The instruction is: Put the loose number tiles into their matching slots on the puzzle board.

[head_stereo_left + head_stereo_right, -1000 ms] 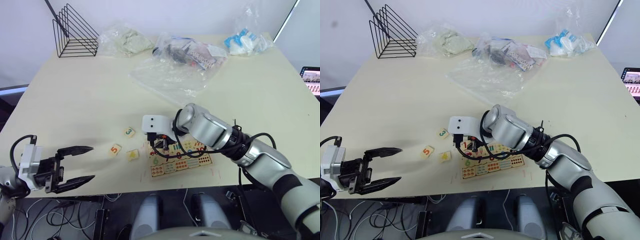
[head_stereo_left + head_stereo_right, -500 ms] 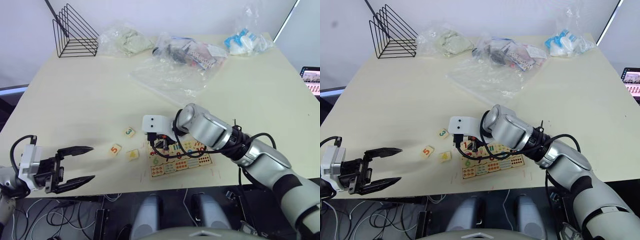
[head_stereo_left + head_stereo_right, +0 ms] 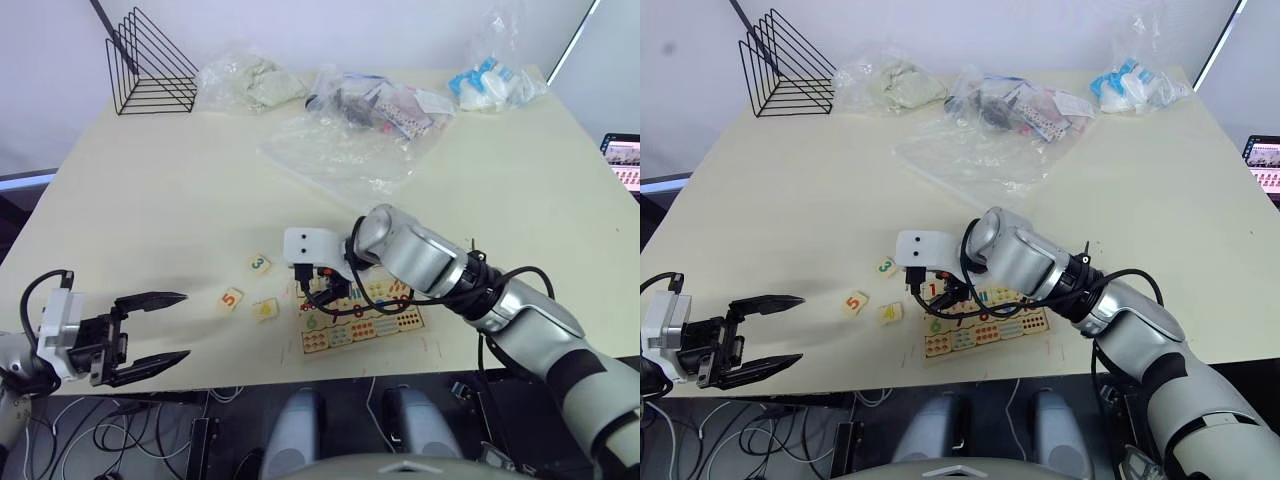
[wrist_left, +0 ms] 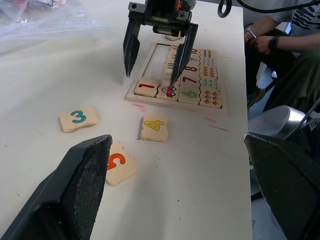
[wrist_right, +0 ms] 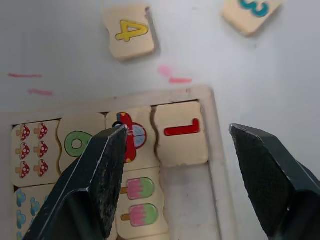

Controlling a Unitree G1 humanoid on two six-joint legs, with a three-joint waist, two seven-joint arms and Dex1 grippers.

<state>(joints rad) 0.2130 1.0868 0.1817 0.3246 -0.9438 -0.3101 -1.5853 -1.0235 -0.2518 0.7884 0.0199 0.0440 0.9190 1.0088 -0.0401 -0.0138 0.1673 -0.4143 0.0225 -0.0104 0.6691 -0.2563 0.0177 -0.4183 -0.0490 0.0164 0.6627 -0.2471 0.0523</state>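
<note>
The puzzle board (image 3: pixel 372 324) lies near the table's front edge, with its rim (image 5: pixel 216 135) seen from close in the right wrist view. My right gripper (image 3: pixel 318 291) hangs open over the board's left end, its fingers astride tile 1 (image 5: pixel 181 132). That tile rests in the corner slot beside a car picture tile. The row of slots (image 4: pixel 161 55) beyond it is bare wood. Loose on the table to the left lie tile 3 (image 3: pixel 259 264), tile 5 (image 3: pixel 230 298) and tile 4 (image 3: pixel 266 309). My left gripper (image 3: pixel 186 325) is open and holds nothing, low at the front left, short of tile 5.
A black wire rack (image 3: pixel 150 65) stands at the far left corner. Several plastic bags (image 3: pixel 350 130) lie across the back of the table. A laptop screen (image 3: pixel 625 160) shows at the right edge. A seated person (image 4: pixel 280 40) is beyond the board in the left wrist view.
My right gripper has shifted very slightly over the board's left end. The loose tiles and my left gripper have not moved.
</note>
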